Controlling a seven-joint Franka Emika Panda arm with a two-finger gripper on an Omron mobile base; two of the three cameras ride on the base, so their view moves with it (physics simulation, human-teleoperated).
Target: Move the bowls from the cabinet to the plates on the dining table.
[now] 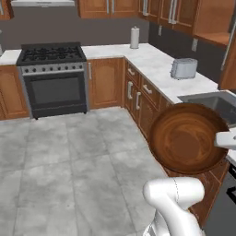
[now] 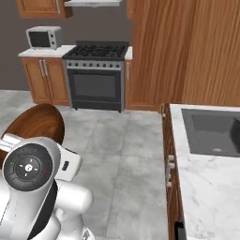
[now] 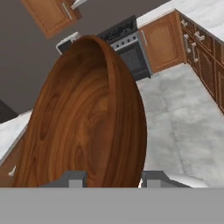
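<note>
You have the dark brown wooden bowl [image 1: 186,138] in the tool [image 3: 113,178], whose jaws stand narrow and pinch the bowl's rim at the bottom of the hand view, one finger on each face of the wall. The bowl is carried tipped on edge, not level: in the left base view its hollow faces you at the right middle of the frame, in front of the lower cabinet fronts and below the sink [image 1: 216,102]; in the right base view it shows at the left edge, behind the arm's round joint cap. From the tool the bowl rises straight up and away along the line of the fingers, so its flat base points sideways. That tilt is what the coming move turns on: I judge the bowl must be rolled back to level before it can sit on a plate. No plate or dining table can be made out here, so you cannot yet tell which way the goal lies from the tool; the marble table [image 2: 213,187] with the sink at the right of the right base view is the kitchen counter. The bowl hangs over open floor [image 1: 69,161], touching nothing but the tool.
</note>
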